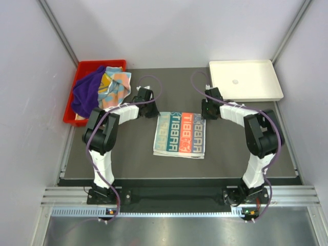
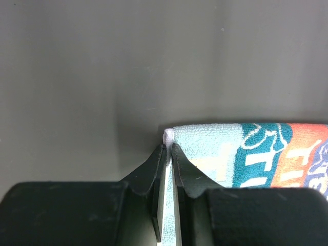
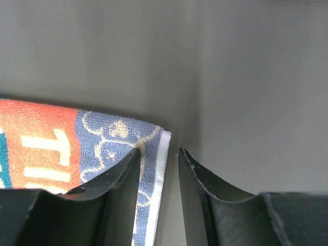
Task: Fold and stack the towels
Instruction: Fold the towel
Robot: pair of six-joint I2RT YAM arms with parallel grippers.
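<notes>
Nubby, matt terry-cloth towel [image 2: 215, 148]; smooth, faintly sheeny dark grey table [image 2: 102, 77].

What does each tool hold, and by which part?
The left tool pinches the lettered towel by the white hem at its far left corner. The right tool is open around the far right corner's hem, holding nothing.
</notes>
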